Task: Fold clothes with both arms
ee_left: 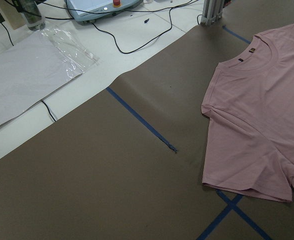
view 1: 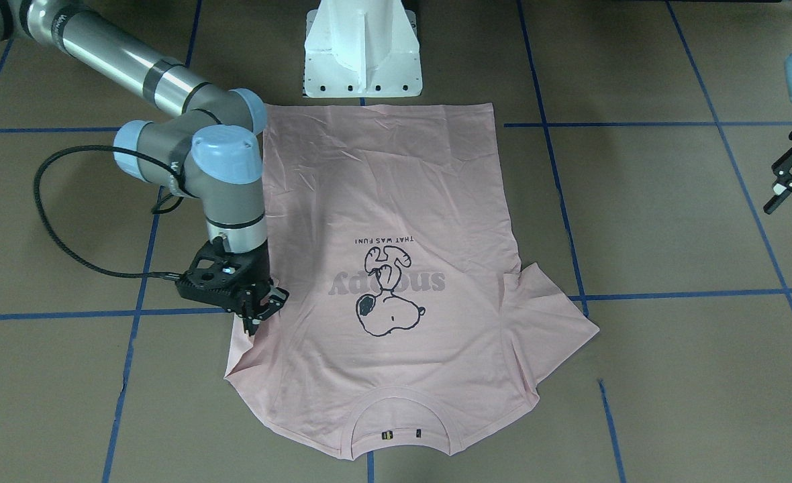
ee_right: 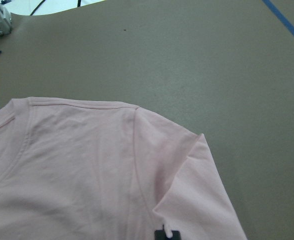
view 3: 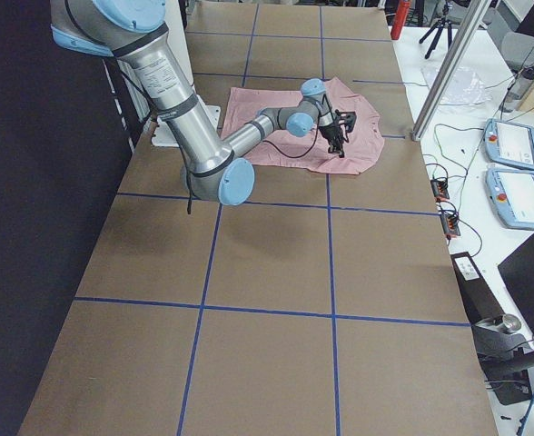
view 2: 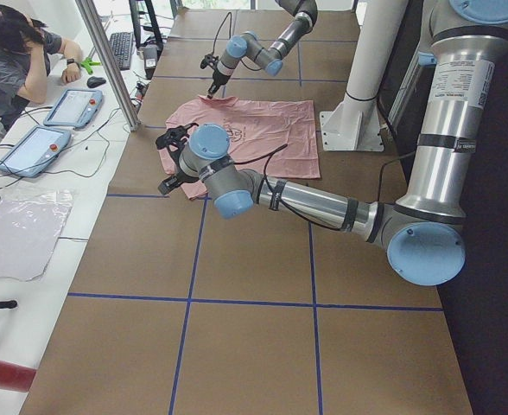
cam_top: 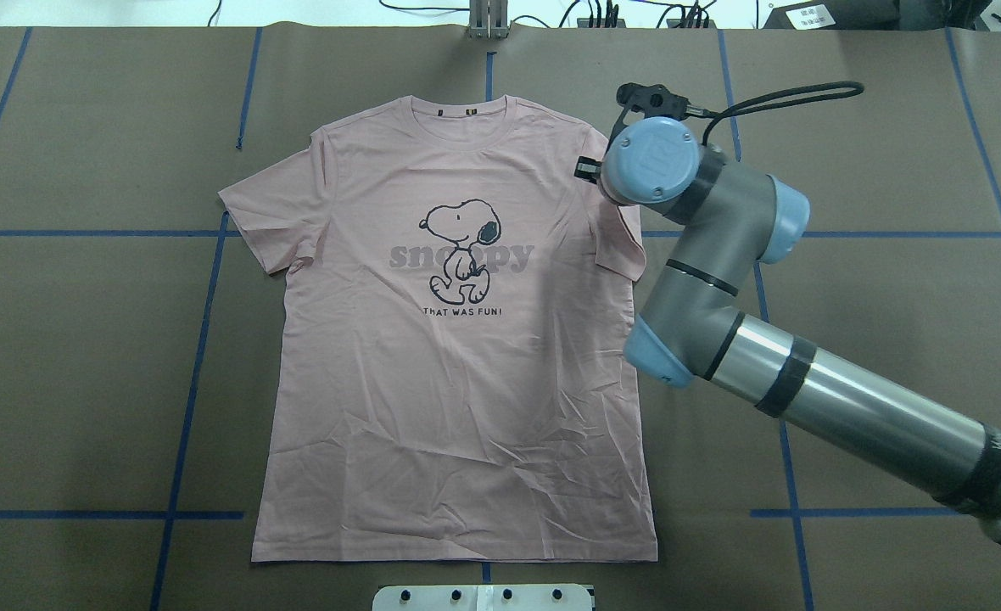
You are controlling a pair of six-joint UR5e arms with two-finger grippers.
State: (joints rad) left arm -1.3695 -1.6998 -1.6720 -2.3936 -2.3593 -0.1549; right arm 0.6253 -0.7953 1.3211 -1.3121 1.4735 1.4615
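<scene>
The pale pink T-shirt (view 1: 396, 201) lies flat and print-up on the brown table, collar away from the robot; it also shows in the overhead view (cam_top: 458, 407). My right gripper (view 1: 262, 312) points down at the shirt's sleeve on my right side and is shut on that sleeve, which tents up and folds inward (ee_right: 187, 170). The black gripper fingertips sit at the pinch. In the overhead view the wrist hides the fingers. My left gripper (view 1: 790, 176) hangs open and empty above bare table, well clear of the other sleeve (ee_left: 247, 170).
The white pedestal stand (view 1: 362, 54) is at the shirt's hem edge. Blue tape lines (cam_top: 187, 373) cross the brown table. A white side bench with tablets, cables and a plastic sheet (ee_left: 27, 75) runs along the far edge, where an operator (view 2: 16, 52) sits.
</scene>
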